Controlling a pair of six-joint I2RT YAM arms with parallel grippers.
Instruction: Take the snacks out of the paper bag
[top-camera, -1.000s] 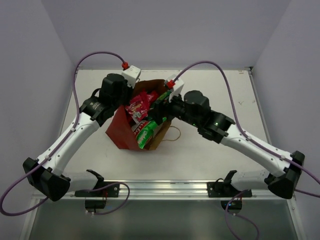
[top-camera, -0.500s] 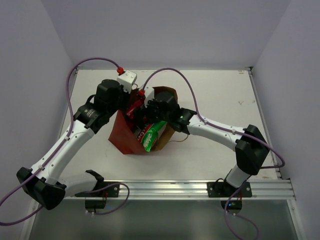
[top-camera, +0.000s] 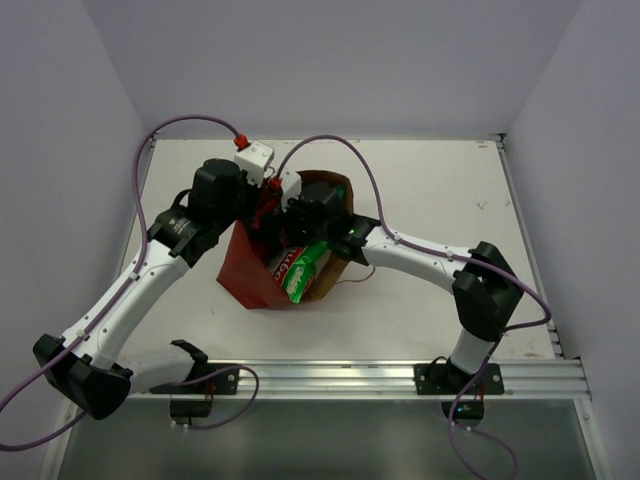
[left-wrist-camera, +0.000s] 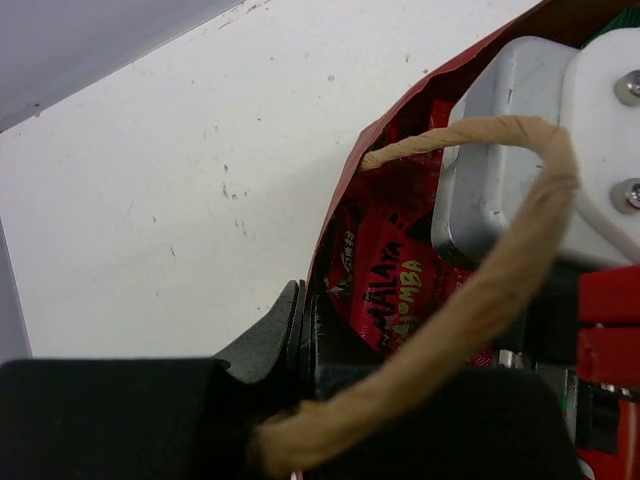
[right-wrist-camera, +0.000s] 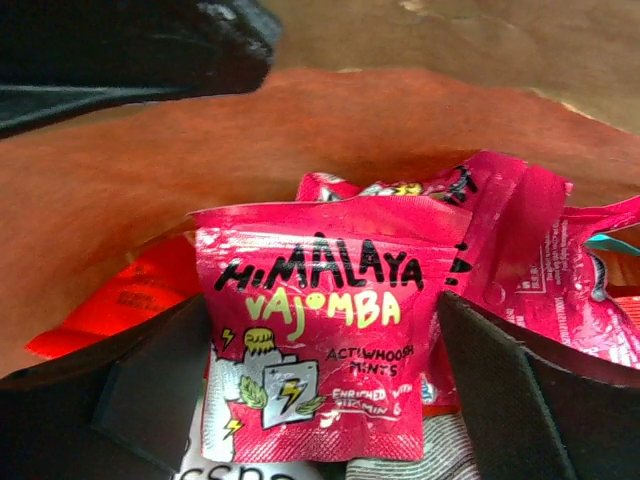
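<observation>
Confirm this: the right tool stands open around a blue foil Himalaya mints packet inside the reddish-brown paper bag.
Wrong colour: the right wrist view shows the right tool open around a pink-red foil Himalaya mints packet inside the reddish-brown paper bag.

White table, walled in.
Lilac walls rise left, far and right; a metal rail (silver) lines its near edge.

The white table is carrying the reddish-brown paper bag, which is sitting left of its centre.
</observation>
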